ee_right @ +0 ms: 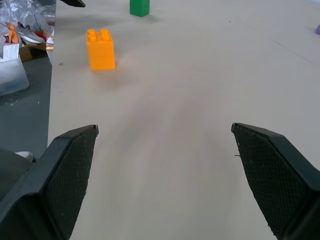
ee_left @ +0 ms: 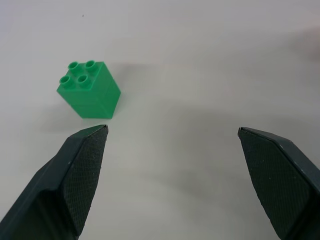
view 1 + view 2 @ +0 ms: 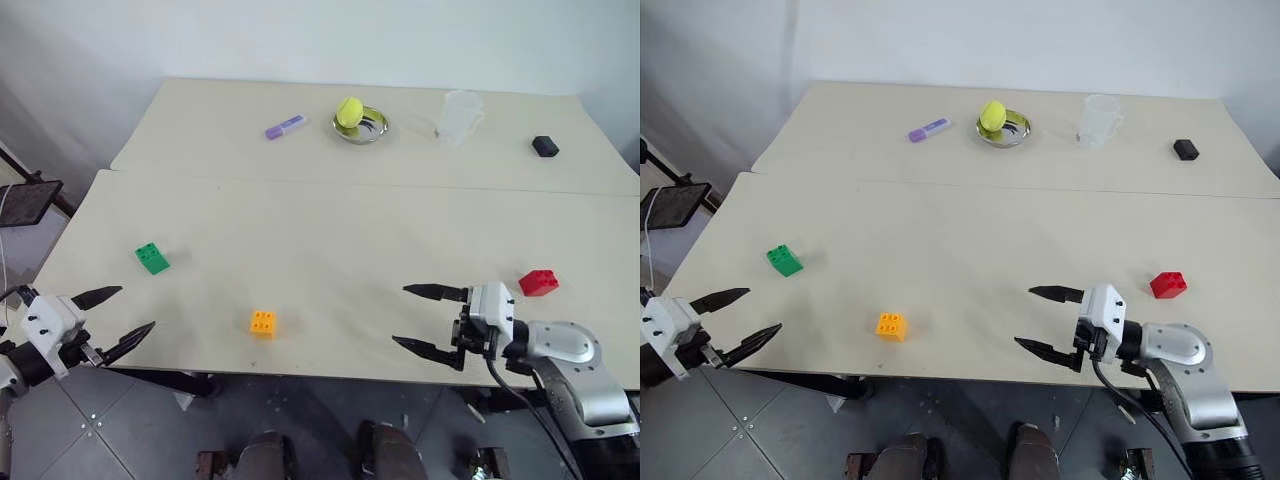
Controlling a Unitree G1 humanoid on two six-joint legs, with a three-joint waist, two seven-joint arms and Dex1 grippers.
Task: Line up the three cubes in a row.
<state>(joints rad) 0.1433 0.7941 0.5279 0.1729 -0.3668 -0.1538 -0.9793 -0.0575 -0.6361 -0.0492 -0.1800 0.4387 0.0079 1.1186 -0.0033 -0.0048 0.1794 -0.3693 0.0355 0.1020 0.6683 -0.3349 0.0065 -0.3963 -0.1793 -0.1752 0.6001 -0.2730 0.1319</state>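
On the near half of the table [image 3: 330,230]: three cubes scattered, nowhere near a row. Green cube [image 3: 152,258] at roughly 9 o'clock from table centre, near the left edge. Orange-yellow cube [image 3: 263,323] at about 7 o'clock, close to the front edge. Red cube [image 3: 538,282] at about 4 o'clock, well apart from the other two.

Left gripper [image 3: 112,320] hanging off the front-left corner, fingers spread wide, pinching nothing; green cube just ahead, at about 1 o'clock from it, off toward one finger rather than centred. Right gripper [image 3: 432,320] low over the front edge, pointing left, fingers spread wide and empty; red cube behind it at about 2 o'clock, orange-yellow cube well off at 9 o'clock.

Far half: purple marker [image 3: 284,127], yellow ball in a metal dish [image 3: 362,128], clear cup [image 3: 459,118], small black block [image 3: 545,147]. Not in play.

Risks, as judgement:
- Closing on green as aligned now: one finger clips the corner, shoves or spins it instead of gripping.
- Orange-yellow so close to the front edge: a nudge tips it off the table.
- Red behind the right gripper: awkward reach-back, wrist may knock it away.
- Both arms meeting mid-table: collision.
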